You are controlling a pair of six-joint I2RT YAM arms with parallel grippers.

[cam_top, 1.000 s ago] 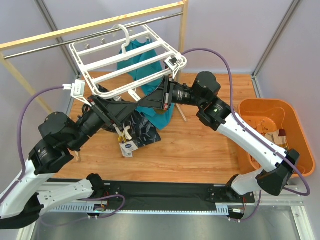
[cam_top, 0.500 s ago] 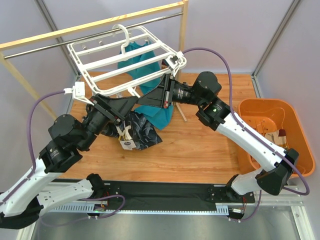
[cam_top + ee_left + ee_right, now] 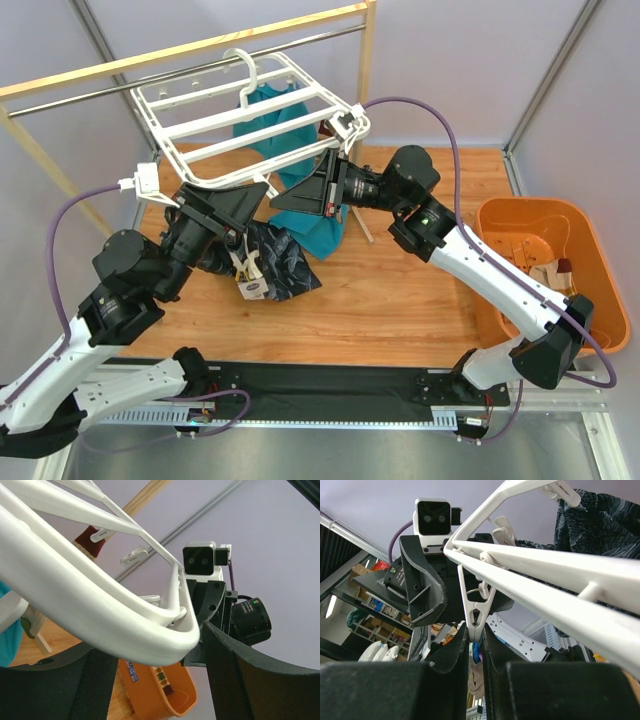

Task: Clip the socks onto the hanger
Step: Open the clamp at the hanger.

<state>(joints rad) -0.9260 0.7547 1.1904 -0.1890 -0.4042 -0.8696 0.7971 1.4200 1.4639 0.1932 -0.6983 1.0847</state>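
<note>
Top view: hanger [image 3: 250, 120] hangs on rail [image 3: 180, 75], both arms under it. Right wrist: right jaws clenched on a clip [image 3: 475, 617]. Left jaws [image 3: 150, 680] spread wide round the frame's corner, not gripping. Socks prob. the dark cloth under the hanger. Risk: frame swings, clip slips out of the pinch.

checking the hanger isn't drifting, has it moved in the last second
Yes. In the top view the hanger has shifted left and up toward the wooden rack; its near-left corner sits further from the orange bin.
</note>
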